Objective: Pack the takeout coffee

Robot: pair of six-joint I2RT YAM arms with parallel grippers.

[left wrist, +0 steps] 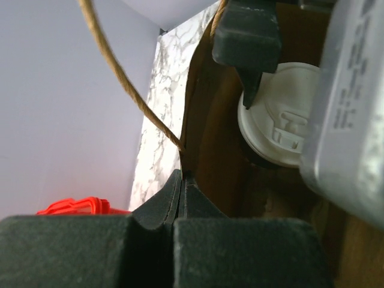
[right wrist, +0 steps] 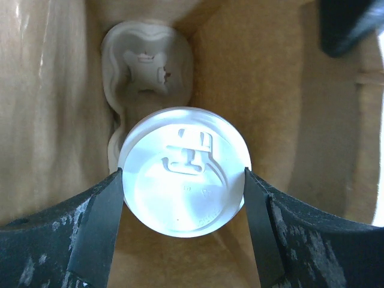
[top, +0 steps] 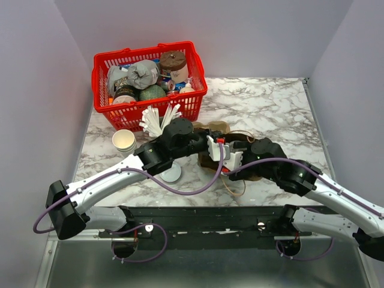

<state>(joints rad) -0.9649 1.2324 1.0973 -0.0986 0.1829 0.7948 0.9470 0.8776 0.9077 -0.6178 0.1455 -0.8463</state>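
Right jaws clasp the upright takeout coffee [right wrist: 185, 171], lid up.

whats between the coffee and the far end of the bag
An empty slot of the pulp cup carrier, seen in the right wrist view beyond the takeout coffee inside the paper bag.

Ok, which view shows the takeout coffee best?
Right wrist: takeout coffee seen from straight above, lid whole, between the right gripper fingers. Left wrist shows part of its lid; in the top external view the arms hide it.
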